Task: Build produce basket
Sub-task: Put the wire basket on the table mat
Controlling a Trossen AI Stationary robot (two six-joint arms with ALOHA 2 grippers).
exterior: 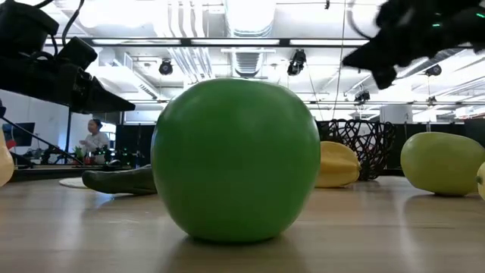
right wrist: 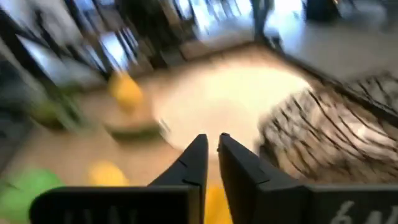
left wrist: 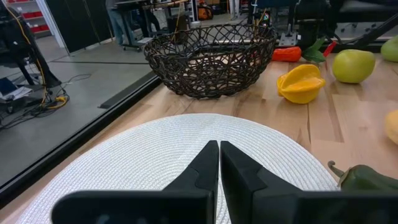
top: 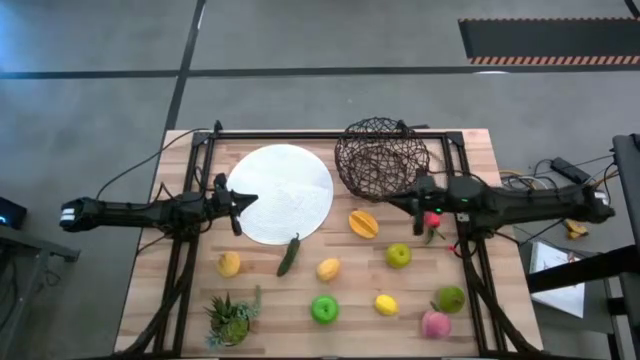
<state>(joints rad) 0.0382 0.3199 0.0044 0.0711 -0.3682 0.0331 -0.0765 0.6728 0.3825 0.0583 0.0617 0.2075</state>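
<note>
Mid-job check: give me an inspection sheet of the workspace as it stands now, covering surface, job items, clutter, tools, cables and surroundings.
Surface: wooden table, black frame rails along its edges.
Job's things: basket at the far right, no produce seen in it; produce loose on the table, including orange piece, dark green pepper, green apple, pink piece, red piece.
Clutter: white plate with nothing on it; potted plant at the near left.
Tools: left tool over the plate's left edge, shut, empty; right tool just before the basket, shut, empty.
Cables: loose on the floor at the right.
Surroundings: person far behind the table.
</note>
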